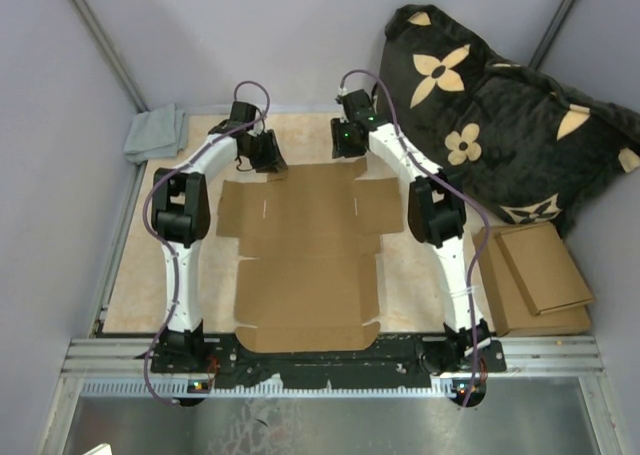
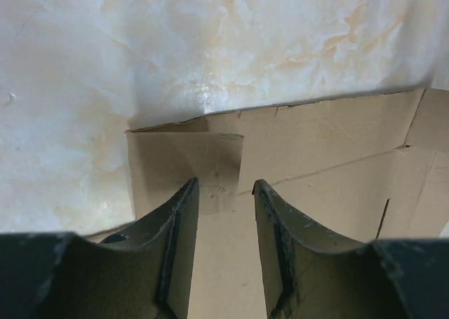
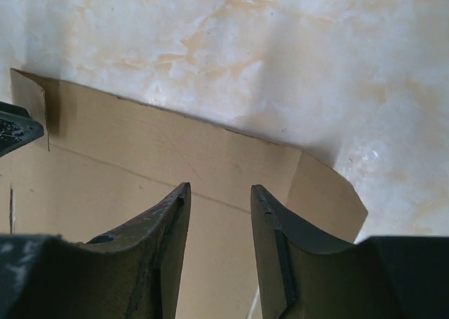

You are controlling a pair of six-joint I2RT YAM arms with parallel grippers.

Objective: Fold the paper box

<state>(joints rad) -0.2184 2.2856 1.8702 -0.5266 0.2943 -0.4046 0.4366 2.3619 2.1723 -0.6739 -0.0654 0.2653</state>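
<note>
While the paper box lies unfolded and flat on the marbled table, both arms reach over its far edge. The box sits between the two arms, its near flap close to their bases and its side flaps spread left and right.

The left gripper hangs over the far left corner of the cardboard. In its wrist view the left gripper has its jaws parted with nothing between them. The box and bare table show below, with a small darker flap just ahead of the fingertips. Whether that flap is lifted cannot be told.

The right gripper hovers over the far edge a little right of the middle. Its wrist view shows the right gripper also parted and holding nothing. The box lies below it, and bare table shows beyond the cardboard's edge.

A grey cloth rests at the far left corner of the table. A black cushion with beige flowers leans at the far right. A stack of smaller flat cardboard pieces lies near it, right of the right arm.
</note>
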